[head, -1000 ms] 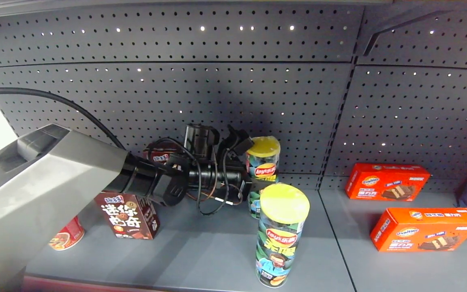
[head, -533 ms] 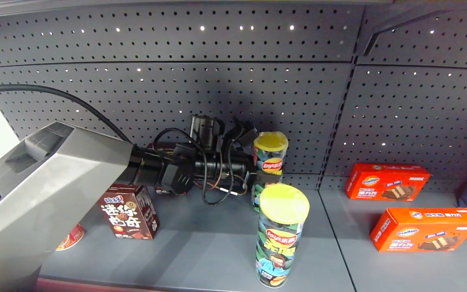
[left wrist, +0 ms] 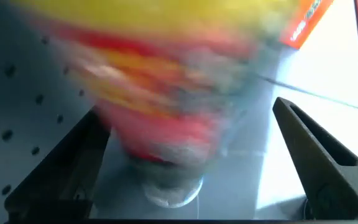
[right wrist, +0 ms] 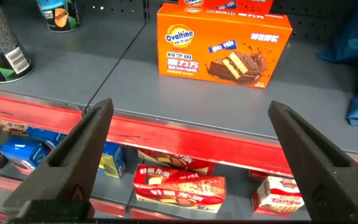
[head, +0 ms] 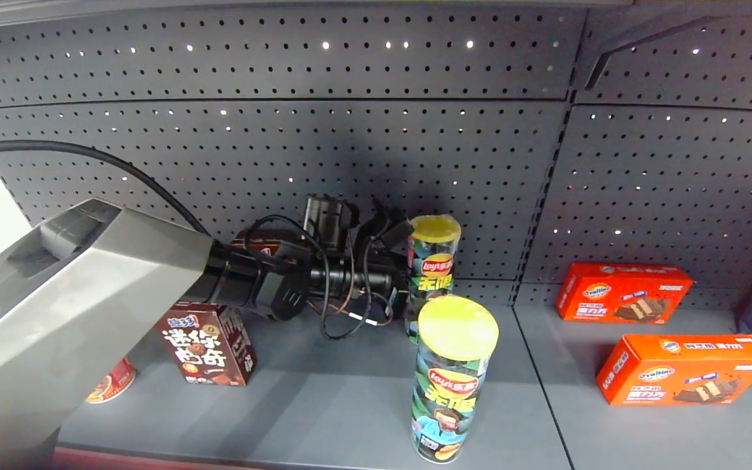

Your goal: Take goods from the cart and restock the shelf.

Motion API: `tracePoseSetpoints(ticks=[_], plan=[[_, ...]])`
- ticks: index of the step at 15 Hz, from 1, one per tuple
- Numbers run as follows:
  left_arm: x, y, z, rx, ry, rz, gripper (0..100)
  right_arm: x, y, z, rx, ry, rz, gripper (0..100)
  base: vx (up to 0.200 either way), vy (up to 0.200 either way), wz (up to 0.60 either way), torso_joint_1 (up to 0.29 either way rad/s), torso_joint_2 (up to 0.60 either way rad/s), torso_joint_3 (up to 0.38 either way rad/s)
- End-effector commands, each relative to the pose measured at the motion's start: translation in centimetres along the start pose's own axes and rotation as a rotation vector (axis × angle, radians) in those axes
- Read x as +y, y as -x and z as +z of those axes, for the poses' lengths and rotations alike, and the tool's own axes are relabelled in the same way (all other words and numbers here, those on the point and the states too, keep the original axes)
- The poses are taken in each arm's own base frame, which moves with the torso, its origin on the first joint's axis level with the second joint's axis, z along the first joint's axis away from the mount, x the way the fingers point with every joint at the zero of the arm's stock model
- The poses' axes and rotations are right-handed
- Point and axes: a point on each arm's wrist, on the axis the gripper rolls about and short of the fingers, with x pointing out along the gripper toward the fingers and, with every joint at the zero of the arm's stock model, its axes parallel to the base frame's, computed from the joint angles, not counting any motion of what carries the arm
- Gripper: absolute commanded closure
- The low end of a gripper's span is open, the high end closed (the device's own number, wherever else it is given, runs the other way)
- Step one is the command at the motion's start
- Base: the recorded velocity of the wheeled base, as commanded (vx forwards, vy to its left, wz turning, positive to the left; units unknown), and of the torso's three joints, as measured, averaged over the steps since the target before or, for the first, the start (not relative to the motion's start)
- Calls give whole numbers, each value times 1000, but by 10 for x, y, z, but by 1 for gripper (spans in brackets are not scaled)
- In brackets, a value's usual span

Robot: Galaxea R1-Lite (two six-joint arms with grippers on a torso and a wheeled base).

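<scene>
Head view, near to far: the front can [head: 454,378] stands upright at 6 o'clock on the shelf [head: 324,418], already stocked. Straight behind it toward 12 o'clock, close to the pegboard [head: 284,150], the back can [head: 433,261] stands upright with the left jaws around it. In the left wrist view they are spread wide, with one finger [left wrist: 316,155] clear of the can. It looks set down and released, though the arm has not yet backed out. The right jaws gape wide and empty off the shelf's front edge, toward 5 o'clock. This placement seems nearly finished; fetching more goods from the cart likely remains.
</scene>
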Motion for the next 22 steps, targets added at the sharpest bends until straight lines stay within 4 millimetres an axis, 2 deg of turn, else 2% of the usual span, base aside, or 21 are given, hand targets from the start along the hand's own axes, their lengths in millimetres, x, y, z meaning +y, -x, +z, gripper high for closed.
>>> tracePoseSetpoints(ticks=[1, 4, 7, 10, 13, 14, 15, 16, 17, 18, 19, 22], plan=[[-5, 25, 2, 7, -22, 27, 0, 0, 0, 0, 1, 1, 3, 0, 0, 0, 0, 0, 0, 0], [-15, 66, 2, 24, -32, 74, 0, 0, 0, 0, 0, 5, 16, 0, 0, 0, 0, 0, 0, 0], [-30, 90, 2, 0, -47, 111, 0, 1, 0, 0, -1, 4, 54, 0, 0, 0, 0, 0, 0, 0], [-42, 104, 13, -22, -57, 185, 0, 1, 0, 3, 19, -14, 21, 0, 0, 0, 0, 0, 0, 0], [-51, 105, 36, -68, -44, 292, 0, 1, -5, 33, 53, -8, 28, 0, 0, 0, 0, 0, 0, 0], [-61, 106, 46, -77, -13, 373, 0, 1, -12, 59, 69, -5, 44, 0, 0, 0, 0, 0, 0, 0], [-67, 107, 51, -89, 12, 400, 0, 1, -17, 71, 83, -4, 61, 0, 0, 0, 0, 0, 0, 0], [-85, 111, 62, -109, 52, 438, 0, 4, -29, 95, 111, 1, 116, 0, 0, 0, 0, 0, 0, 0], [-90, 114, 64, -104, 58, 463, 0, 5, -35, 102, 126, 3, 127, 0, 0, 0, 0, 0, 0, 0], [-101, 124, 67, -90, 66, 524, 0, 8, -53, 118, 175, 11, 134, 0, 0, 0, 0, 0, 0, 0], [-110, 134, 65, -71, 74, 570, 0, 11, -67, 126, 203, 16, 144, 0, 0, 0, 0, 0, 0, 0], [-129, 162, 55, -47, 85, 662, 0, 25, -103, 130, 261, 45, 195, 0, 0, 0, 0, 0, 0, 0]])
